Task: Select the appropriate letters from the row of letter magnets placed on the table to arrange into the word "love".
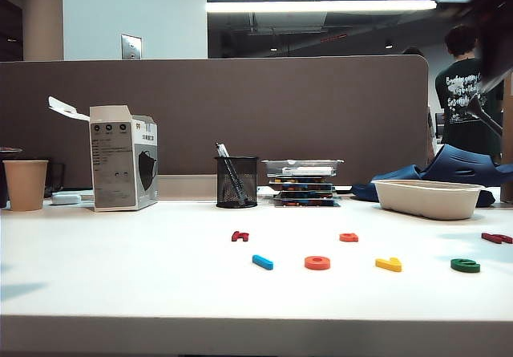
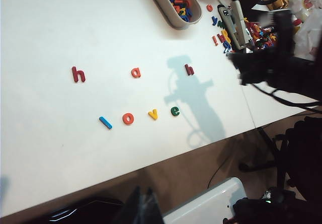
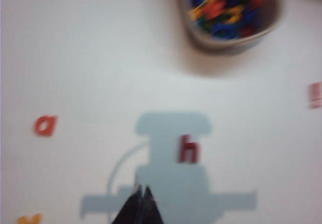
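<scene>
R grip (image 3: 141, 196) clenched, empty, high over red h (image 3: 188, 149) | L grip unseen, can't tell | l (image 2: 105, 123) o (image 2: 128, 118) v (image 2: 153, 114) e (image 2: 174, 111) row nearer table (image 2: 45, 27) front, long axis left-right | R arm nearer

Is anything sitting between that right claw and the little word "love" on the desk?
Nothing visible. The right gripper, shut and empty, hangs above bare table beside the dark red h. The row l, o, v, e lies unobstructed.
</scene>
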{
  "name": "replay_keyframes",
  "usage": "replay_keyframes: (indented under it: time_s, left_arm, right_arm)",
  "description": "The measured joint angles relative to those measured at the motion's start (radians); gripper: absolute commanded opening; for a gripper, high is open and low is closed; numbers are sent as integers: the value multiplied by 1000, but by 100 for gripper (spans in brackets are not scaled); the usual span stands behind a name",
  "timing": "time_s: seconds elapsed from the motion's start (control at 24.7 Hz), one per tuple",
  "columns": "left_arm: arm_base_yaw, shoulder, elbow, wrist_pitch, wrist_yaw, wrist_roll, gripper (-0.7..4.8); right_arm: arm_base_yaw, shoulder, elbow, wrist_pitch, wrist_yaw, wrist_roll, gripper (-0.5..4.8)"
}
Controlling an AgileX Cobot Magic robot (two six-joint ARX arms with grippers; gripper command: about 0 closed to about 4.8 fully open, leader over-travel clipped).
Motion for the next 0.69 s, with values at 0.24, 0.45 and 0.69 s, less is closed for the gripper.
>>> replay_keyframes:
  time_s: [0.24, 0.45, 0.69]
  left_arm:
    - [-1, 6, 0, 58, -10, 36, -5]
    - [3, 36, -5, 197, -232, 237, -6]
    - [153, 50, -22, 470, -369, 472, -5]
  right_arm:
    - [-240, -272, -61, -7, -124, -95, -8]
    - [-279, -488, -234, 26, -164, -96, -8]
    - [-280, -679, -374, 83, -183, -51, -8]
